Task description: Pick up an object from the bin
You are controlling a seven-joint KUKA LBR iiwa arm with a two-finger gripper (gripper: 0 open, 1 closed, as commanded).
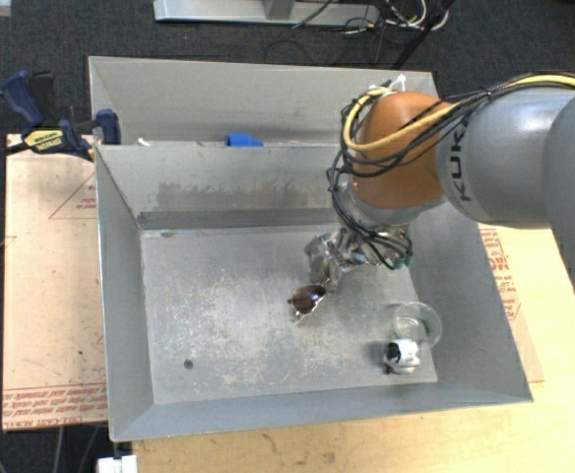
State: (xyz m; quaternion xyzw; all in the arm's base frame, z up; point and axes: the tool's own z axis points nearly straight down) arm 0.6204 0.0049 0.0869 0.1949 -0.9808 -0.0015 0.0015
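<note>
Camera view, from above. The arm [524, 156] enters from the right, with its orange wrist cover [396, 151] and looped cables above the back-right part of the bin [120, 294]. The gripper [327, 276] points down and to the left, low over the bin floor a little right of centre. Grip state: cannot tell whether it is released or clenched, since the tip is small and partly masked by the wrist hardware.

Just at the tip lies a small dark brownish thing [307, 302] with a glossy spot, close to the middle of the bin floor. It appears to touch the tip or sit just beside it. Whether it is grasped cannot be told.

Room: dark carpeted floor [31, 28] around the bin, and a bundle of black cables [411, 3] at the top.

Bin contents: three loose things on scuffed grey metal. Besides the dark one, a clear plastic cup [414, 321] lies on its side toward the front right. A small black-and-white thing [402, 356] sits just in front of the cup, near the front wall. Both are well apart from the gripper.
</note>
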